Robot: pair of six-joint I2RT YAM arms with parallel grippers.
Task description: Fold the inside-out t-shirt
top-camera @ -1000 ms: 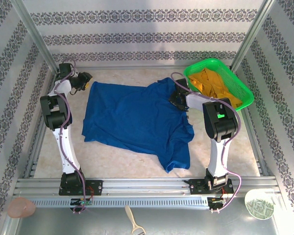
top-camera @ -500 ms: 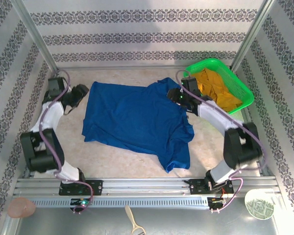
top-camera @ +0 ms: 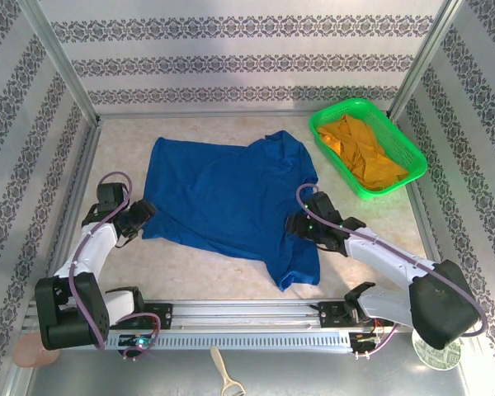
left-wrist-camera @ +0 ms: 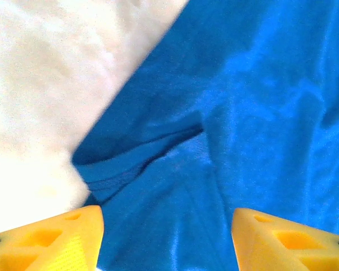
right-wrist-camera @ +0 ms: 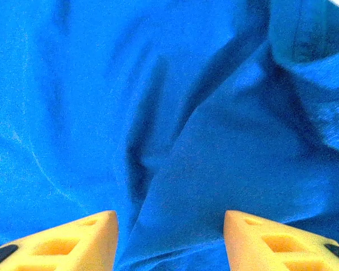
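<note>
Two arms of mine reach toward one royal-blue short-sleeved cotton t-shirt (top-camera: 231,194), which lies spread almost flat in the middle of the pale marbled desk (top-camera: 198,268). From above I also count one green plastic mesh basket (top-camera: 353,105) at the far right. It holds one crumpled orange-yellow garment (top-camera: 363,153) and sits near the shirt's far right corner.

My left arm is folded low, with its elbow back beside the base. The forearm angles forward, so my left end effector (top-camera: 139,216) sits at the shirt's near left edge. My right arm has its elbow swung out to the near right. Its forearm lies low and stretches leftward, which puts my right end effector (top-camera: 297,224) at the shirt's right edge.

At my left wrist, the left end effector (left-wrist-camera: 165,220) shows two yellow fingers (left-wrist-camera: 56,240) spread apart with nothing between them. Just beyond them is a hemmed blue edge, with bare desk (left-wrist-camera: 34,68) to the upper left.

At my right wrist, the right end effector (right-wrist-camera: 168,217) likewise has two yellow fingers (right-wrist-camera: 68,240) parted and released. They are poised over wrinkled blue cloth (right-wrist-camera: 158,84).
</note>
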